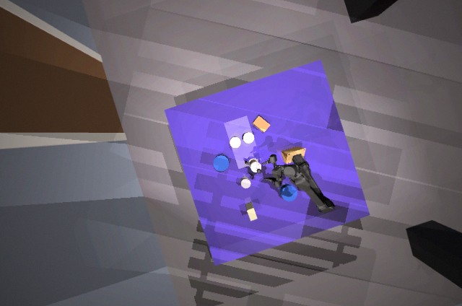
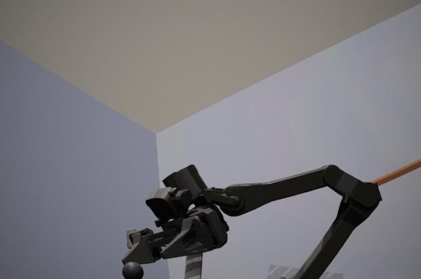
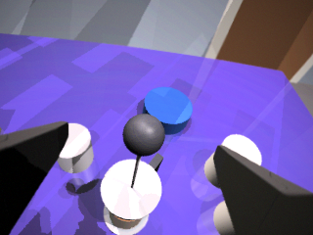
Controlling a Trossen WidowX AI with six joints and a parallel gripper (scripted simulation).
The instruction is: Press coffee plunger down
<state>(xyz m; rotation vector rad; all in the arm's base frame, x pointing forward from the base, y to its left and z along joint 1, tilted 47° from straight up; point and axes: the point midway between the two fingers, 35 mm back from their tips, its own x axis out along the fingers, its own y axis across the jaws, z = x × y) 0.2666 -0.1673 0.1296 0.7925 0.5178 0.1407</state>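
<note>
Your purple table top (image 1: 283,101) carries everything, and the coffee press (image 3: 131,192) sits near its middle, so take that press as your marker. The arm (image 2: 282,183) reaches in from the near side of the press, folded low with the wrist still beside it.

The gripper (image 3: 142,162) hangs just beside the press, jaws spread wide with nothing between them. In the wrist view one dark finger (image 3: 29,171) sits on each side of the press, and the plunger knob (image 3: 143,134) stands on its thin rod (image 3: 135,171) in the gap. That spread looks deliberate: wide enough to drop around the knob without clipping it.

The rod shows a good length above the white lid, so the plunger looks fully up; the pressing is not yet begun, by my read. From the exterior view the knob sits just under the fingertips, near but apart.

Around the press: a blue disc (image 3: 167,109) just behind it, a white cylinder (image 3: 74,146) beside it on one side, two more white cylinders (image 3: 234,158) on the other. They stand close, so you want a straight vertical push; any sideways drag could tip the press or shove it into its neighbours.

Smallest thing: a dark stub (image 3: 156,162) at the lid edge, likely the spout or handle, too blurred to tell.
</note>
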